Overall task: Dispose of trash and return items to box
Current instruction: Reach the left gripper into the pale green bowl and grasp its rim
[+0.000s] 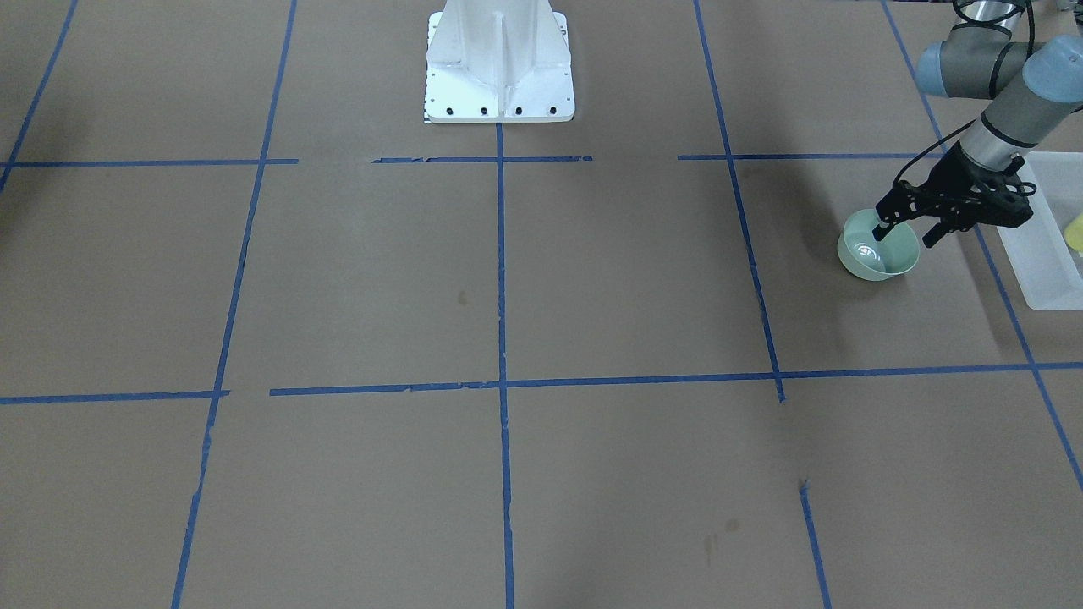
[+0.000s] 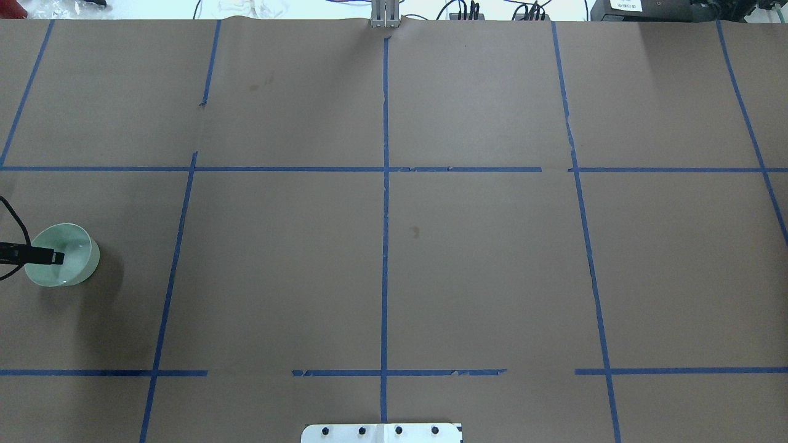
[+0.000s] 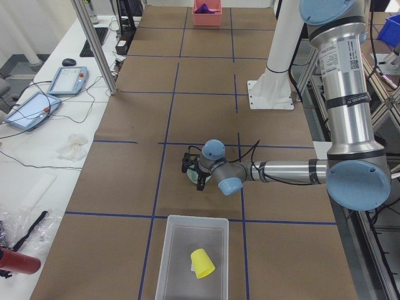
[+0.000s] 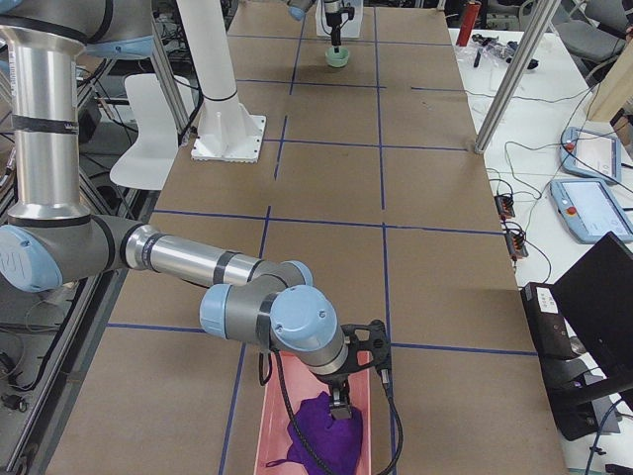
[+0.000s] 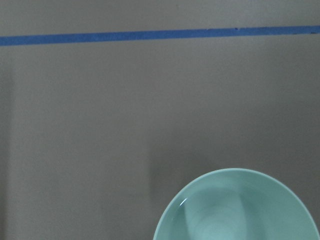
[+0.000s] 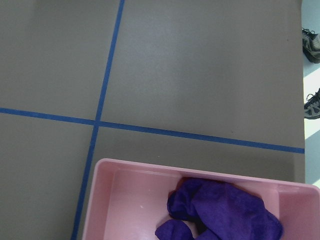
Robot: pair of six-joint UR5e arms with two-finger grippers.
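Observation:
The pale green bowl [image 1: 871, 260] stands upright on the brown table near the robot's left end, and also shows in the overhead view [image 2: 72, 266] and the left wrist view [image 5: 240, 210]. My left gripper [image 1: 907, 235] is open and straddles the bowl's rim: one finger [image 2: 52, 256] is inside the bowl, the other is outside on the box side. The translucent white box [image 1: 1045, 254] lies just beside the bowl. The yellow cup [image 3: 201, 262] lies tipped inside the box [image 3: 175, 262]. My right gripper [image 4: 339, 404] hangs over a pink bin; it is open.
The white pedestal base [image 1: 499, 68] stands at the robot's side of the table. A pink bin [image 6: 125, 200] with a purple cloth [image 6: 225, 215] in it sits at the robot's right end. Blue tape lines cross the brown table cover.

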